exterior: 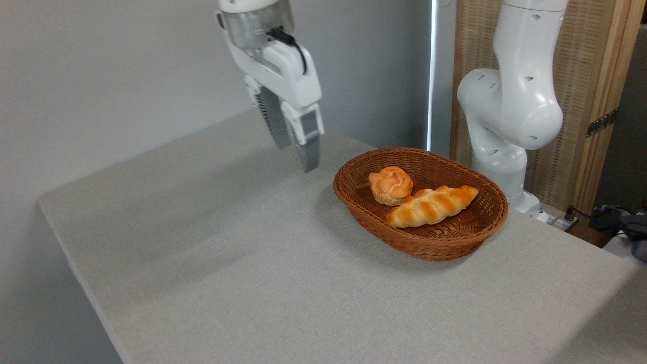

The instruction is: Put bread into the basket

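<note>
The grey two-finger pincer (295,156) hangs empty with fingers wide open, and the long golden braided bread (431,206) already lies in the reddish-brown oval wicker basket (470,242) to its lower right, so any careless sweep that way could knock the rim.

The table (227,263) lies bare left of the basket (354,202); bread (429,206) and a bun (390,185) fill its middle.

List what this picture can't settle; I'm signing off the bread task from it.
- Basket floor under the long bread and the bun: covered by them.
- Whether the bread and the bun touch: one angle only.
- Arm above the hand: cut off by the top edge.
- Things at the far right: cut off by the right edge.
</note>
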Action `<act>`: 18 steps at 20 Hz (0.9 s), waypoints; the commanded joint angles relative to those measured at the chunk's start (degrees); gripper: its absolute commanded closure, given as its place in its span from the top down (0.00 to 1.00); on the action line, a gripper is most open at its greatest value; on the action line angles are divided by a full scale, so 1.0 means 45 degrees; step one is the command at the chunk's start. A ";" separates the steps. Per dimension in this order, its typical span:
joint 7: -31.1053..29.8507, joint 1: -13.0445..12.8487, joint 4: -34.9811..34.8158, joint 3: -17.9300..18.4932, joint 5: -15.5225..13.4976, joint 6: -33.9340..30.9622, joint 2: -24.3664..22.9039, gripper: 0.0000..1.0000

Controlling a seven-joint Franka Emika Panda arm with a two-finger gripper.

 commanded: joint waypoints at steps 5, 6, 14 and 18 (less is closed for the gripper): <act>-0.0026 0.0116 0.3151 0.0253 -0.0390 -0.0089 0.1856 1.00; -0.0064 0.0116 0.3229 0.0234 -0.0390 -0.0089 0.1836 1.00; 0.0033 0.3671 0.3211 -0.3340 -0.0234 -0.0225 0.1817 1.00; -0.0046 0.3748 0.3133 -0.3301 -0.0156 -0.0323 0.1875 1.00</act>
